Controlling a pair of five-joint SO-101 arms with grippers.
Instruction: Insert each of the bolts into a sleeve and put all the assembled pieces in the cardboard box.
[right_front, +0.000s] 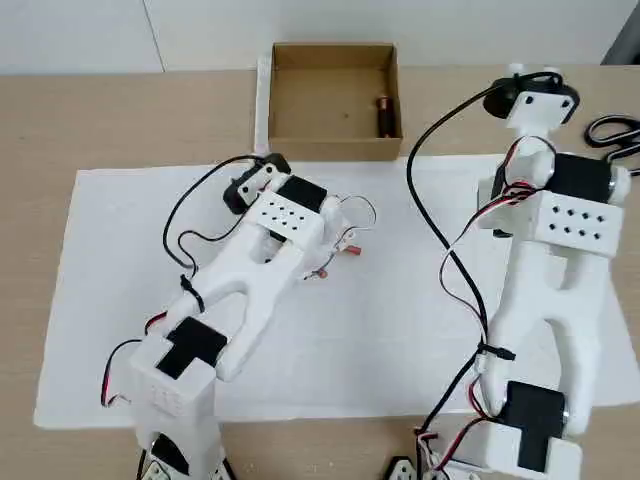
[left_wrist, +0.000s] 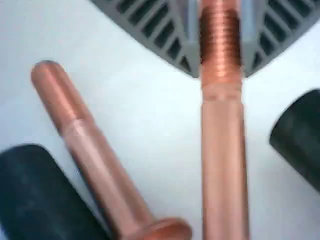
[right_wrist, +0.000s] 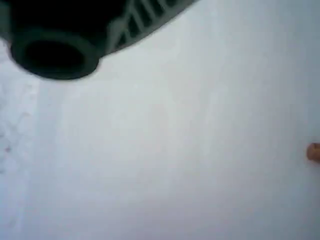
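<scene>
- Your left gripper (right_front: 335, 225) looks clamped on a bolt (left_wrist: 222, 150) at its threads.
- Your right gripper (right_wrist: 115, 22) seems closed on a sleeve (right_wrist: 52, 55); line both up on one axis before pushing.
- The cardboard box (right_front: 290, 140) holds one assembled piece (right_front: 383, 115).

On my feed the threaded bolt (left_wrist: 222, 150) and the other bolt (left_wrist: 95, 150) are shiny copper, sleeves (left_wrist: 35, 195) matte black. The box (right_front: 335, 150) at 12 o'clock is plain brown, sheet (right_front: 380, 330) white, table (right_front: 100, 110) tan, arms (right_front: 270, 270) white with black motors (right_front: 195, 345).
</scene>
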